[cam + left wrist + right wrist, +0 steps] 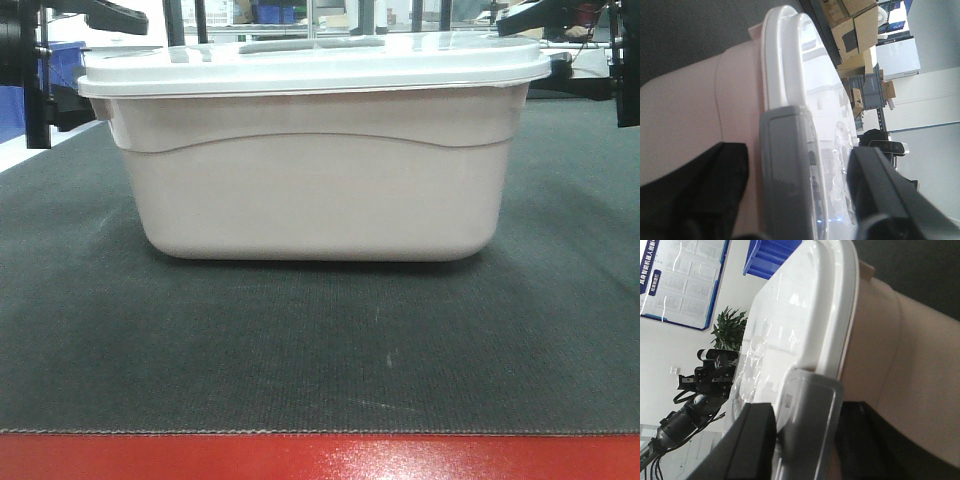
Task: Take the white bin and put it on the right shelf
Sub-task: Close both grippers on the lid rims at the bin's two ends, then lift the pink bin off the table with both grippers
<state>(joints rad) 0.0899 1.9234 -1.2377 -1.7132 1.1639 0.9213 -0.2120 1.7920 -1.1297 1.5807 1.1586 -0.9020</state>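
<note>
The white bin stands on a dark mat, off-white and faintly pink, with a curved side ridge and a white lid. My left gripper straddles the grey latch at the bin's left end. One finger is below the rim with a thin gap, the other is over the lid. My right gripper is at the right end, with both fingers pressed against the latch and rim. The right shelf is out of view.
The dark mat ends at a red front edge. Blue crates stand behind on the left, and one shows in the right wrist view. Cardboard boxes and a plant are in the background.
</note>
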